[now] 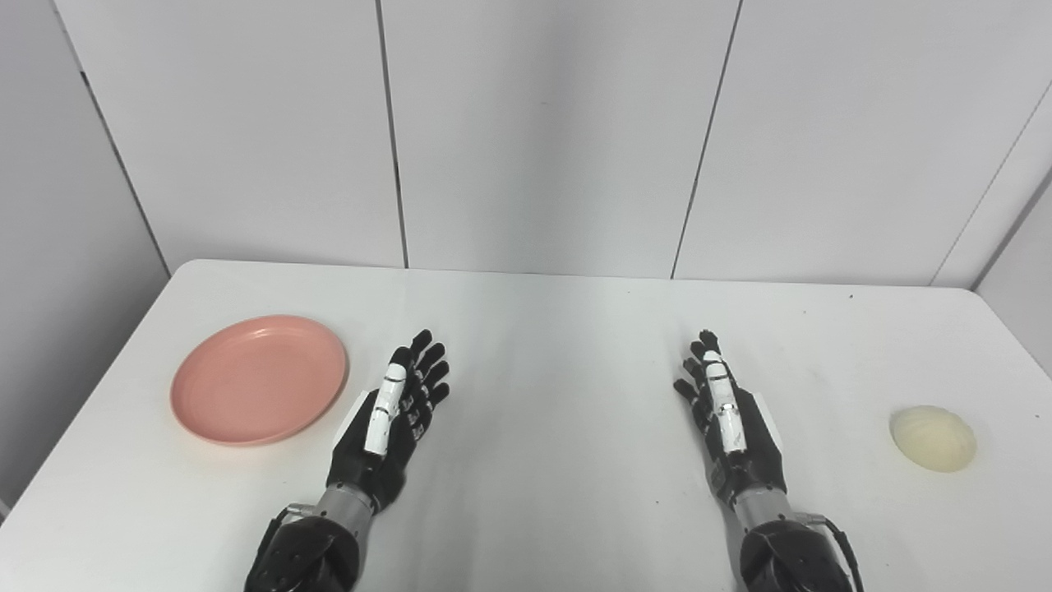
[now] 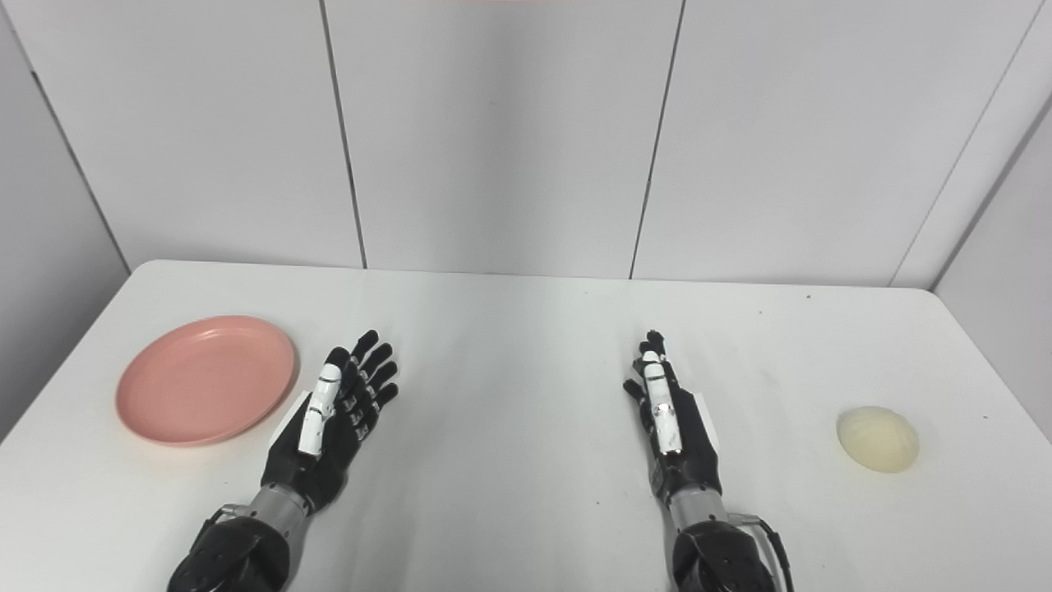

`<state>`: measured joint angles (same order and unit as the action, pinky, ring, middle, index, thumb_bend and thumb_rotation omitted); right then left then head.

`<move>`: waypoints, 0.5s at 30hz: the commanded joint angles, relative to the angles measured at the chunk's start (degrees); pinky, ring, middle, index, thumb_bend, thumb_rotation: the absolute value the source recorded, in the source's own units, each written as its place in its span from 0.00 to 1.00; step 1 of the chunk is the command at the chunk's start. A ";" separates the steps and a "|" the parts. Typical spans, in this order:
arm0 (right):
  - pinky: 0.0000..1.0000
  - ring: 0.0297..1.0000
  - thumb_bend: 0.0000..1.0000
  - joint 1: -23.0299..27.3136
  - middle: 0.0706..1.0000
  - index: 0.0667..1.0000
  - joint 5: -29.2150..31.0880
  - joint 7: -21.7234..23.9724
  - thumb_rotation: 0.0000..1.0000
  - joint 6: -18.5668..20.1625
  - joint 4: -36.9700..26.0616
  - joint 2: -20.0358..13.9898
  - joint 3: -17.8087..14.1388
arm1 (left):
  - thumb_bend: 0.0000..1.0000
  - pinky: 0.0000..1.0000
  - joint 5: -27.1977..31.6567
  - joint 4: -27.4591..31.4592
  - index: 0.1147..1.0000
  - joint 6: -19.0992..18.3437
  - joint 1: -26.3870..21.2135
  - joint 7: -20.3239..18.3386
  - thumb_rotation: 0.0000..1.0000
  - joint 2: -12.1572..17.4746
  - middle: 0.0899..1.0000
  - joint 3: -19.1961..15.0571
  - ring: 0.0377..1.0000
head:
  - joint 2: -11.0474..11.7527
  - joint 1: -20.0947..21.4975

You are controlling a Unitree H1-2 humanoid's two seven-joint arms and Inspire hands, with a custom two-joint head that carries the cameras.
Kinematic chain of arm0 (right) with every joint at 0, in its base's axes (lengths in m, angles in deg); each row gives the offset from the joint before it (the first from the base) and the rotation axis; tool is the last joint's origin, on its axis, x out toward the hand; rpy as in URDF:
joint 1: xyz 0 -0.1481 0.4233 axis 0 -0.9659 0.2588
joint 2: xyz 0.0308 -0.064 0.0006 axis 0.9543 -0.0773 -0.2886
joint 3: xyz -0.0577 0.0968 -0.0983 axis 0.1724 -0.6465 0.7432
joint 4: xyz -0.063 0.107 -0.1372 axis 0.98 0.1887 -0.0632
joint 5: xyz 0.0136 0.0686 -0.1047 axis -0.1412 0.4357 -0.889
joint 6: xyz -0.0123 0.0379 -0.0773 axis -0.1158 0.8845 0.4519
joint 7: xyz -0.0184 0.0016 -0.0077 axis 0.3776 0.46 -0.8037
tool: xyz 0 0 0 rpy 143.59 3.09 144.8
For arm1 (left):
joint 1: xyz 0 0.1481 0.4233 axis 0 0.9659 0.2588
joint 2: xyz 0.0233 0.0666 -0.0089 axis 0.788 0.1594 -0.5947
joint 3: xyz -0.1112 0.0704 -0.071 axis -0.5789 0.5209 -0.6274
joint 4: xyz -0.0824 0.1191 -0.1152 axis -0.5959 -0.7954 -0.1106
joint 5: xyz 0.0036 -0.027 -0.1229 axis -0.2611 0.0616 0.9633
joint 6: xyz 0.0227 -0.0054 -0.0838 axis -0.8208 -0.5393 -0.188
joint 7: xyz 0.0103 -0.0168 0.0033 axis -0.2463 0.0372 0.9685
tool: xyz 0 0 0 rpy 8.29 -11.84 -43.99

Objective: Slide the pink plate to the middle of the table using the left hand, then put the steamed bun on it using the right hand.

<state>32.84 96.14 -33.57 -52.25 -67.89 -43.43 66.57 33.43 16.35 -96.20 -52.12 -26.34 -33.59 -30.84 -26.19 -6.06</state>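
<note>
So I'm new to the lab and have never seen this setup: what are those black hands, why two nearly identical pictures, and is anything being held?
They belong to a humanoid robot; its arms enter from the bottom edge. The two pictures come from side-by-side cameras on its head, so the scene is the same. On the white table lie a pink plate at the left and a pale steamed bun at the right. The left hand and right hand are both open, fingers spread, holding nothing.
</note>
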 commanded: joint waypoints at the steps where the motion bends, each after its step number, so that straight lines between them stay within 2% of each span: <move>1: 1.00 0.98 0.19 -0.93 0.99 1.00 0.15 0.15 1.00 2.62 0.37 0.49 0.17 | 0.60 1.00 -0.66 -2.71 1.00 -4.18 2.35 0.45 1.00 0.21 1.00 0.44 1.00 | -0.03 -0.28; 6: 0.99 0.98 0.20 -0.84 0.99 1.00 -0.50 0.21 1.00 3.04 0.52 -0.35 0.28 | 0.61 1.00 -0.84 -3.46 1.00 -3.87 2.01 0.74 1.00 -0.32 1.00 0.59 1.00 | 0.38 -4.43; 9: 1.00 0.98 0.21 -0.77 0.99 1.00 0.33 0.72 1.00 3.48 0.37 -1.13 -0.32 | 0.60 1.00 -1.15 -5.04 1.00 -3.49 1.22 1.48 1.00 -1.50 1.00 0.77 1.00 | 1.14 -10.47; 15: 1.00 1.00 0.13 -0.43 1.00 1.00 2.65 1.91 1.00 4.39 -0.08 -2.31 -1.42 | 0.62 1.00 -3.21 -9.08 1.00 -1.13 -0.48 2.42 1.00 -2.93 1.00 1.51 1.00 | 1.59 -12.37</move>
<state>32.87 98.43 -32.10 -51.19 -67.98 -45.24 65.68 31.90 11.54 -94.73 -55.61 -25.16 -36.07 -29.86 -24.70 -18.46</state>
